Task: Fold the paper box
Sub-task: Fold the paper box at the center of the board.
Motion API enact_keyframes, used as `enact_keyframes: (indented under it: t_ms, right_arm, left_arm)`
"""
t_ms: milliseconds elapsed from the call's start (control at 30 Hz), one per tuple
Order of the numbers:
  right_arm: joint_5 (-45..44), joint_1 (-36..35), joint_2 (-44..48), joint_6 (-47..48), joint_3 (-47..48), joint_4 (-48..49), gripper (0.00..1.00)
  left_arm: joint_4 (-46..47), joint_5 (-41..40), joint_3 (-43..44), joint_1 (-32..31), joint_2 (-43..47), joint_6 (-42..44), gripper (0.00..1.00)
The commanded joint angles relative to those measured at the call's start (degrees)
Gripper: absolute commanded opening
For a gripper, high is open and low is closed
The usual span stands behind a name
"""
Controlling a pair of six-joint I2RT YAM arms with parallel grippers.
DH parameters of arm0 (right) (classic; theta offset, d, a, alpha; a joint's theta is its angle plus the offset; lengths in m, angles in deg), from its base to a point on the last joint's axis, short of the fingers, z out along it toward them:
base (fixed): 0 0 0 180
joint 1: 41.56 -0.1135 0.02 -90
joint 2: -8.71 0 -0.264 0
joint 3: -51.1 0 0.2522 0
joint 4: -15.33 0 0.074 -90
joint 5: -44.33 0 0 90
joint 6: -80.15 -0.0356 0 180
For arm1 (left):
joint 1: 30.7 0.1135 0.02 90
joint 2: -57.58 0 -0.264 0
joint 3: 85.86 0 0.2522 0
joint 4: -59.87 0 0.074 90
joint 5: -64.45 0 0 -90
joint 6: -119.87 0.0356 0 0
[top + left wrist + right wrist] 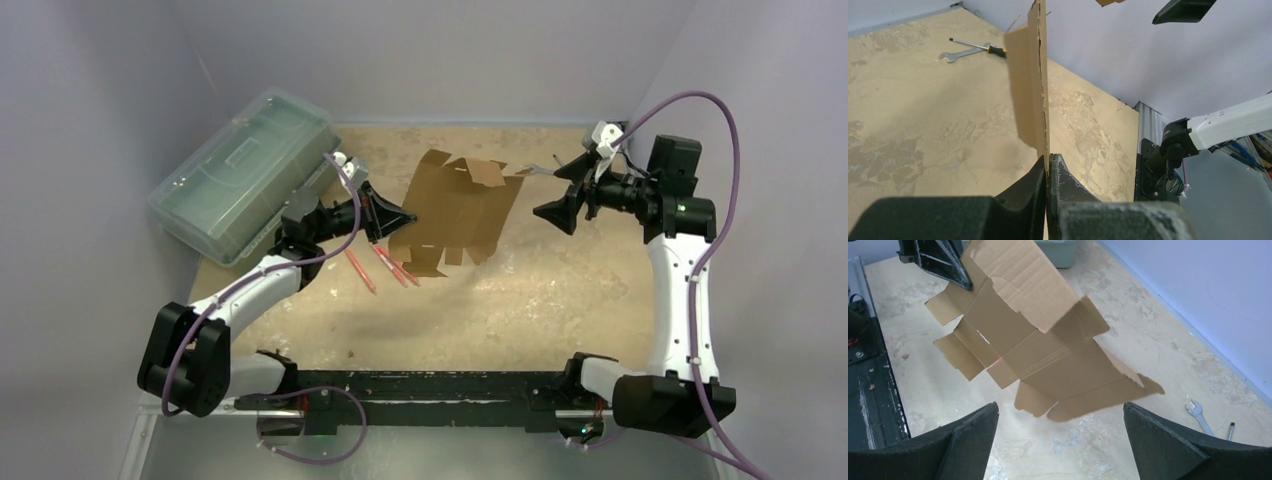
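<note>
The paper box (460, 212) is an unfolded brown cardboard die-cut sheet with flaps and tabs, held tilted in the air above the table's middle. My left gripper (402, 215) is shut on its left edge; in the left wrist view the sheet (1035, 85) stands edge-on between the closed fingertips (1048, 162). My right gripper (557, 190) is open and empty just right of the sheet, apart from it. In the right wrist view the sheet (1033, 335) hangs ahead of the wide-spread fingers (973, 435).
A large translucent green plastic case (245, 175) lies at the back left. Red pens (385, 265) lie on the table under the sheet. A wrench (960, 52) and a screwdriver (983, 46) lie near the back wall. A black rail (420, 385) runs along the near edge.
</note>
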Motion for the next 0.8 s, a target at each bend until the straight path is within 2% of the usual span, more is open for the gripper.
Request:
enact_keyframes:
  t_ms: [0, 67, 200, 333, 433, 600, 767]
  right_arm:
    - [3.5, -1.0, -1.3, 6.4, 5.0, -6.5, 0.98]
    - [2.5, -3.5, -1.8, 8.0, 6.6, -8.5, 0.99]
    - [-4.2, -14.6, -5.7, 11.6, 17.1, -16.1, 0.99]
    - [-6.4, -20.8, -11.1, 12.5, 27.6, -20.7, 0.99]
    - [-9.4, -24.6, -13.4, 11.4, 30.8, -20.5, 0.99]
    - [-14.8, -28.9, -15.3, 9.1, 31.0, -18.2, 0.96]
    - [-19.1, -30.8, -16.7, 8.4, 30.1, -17.3, 0.87]
  left_arm:
    - [-6.5, 1.0, 4.7, -1.9, -0.5, 6.3, 0.00]
    - [-11.0, 0.8, 6.6, -3.1, -0.8, 9.4, 0.00]
    - [-32.4, -2.4, 18.7, -7.8, -4.2, 23.1, 0.00]
    - [-42.7, -2.7, 26.6, -9.4, -7.9, 29.3, 0.00]
    - [-47.5, -3.1, 30.8, -10.4, -9.6, 32.8, 0.00]
    - [-53.3, -3.9, 35.7, -12.3, -11.6, 36.1, 0.00]
    - [-54.5, -4.0, 37.4, -13.4, -12.2, 37.1, 0.00]
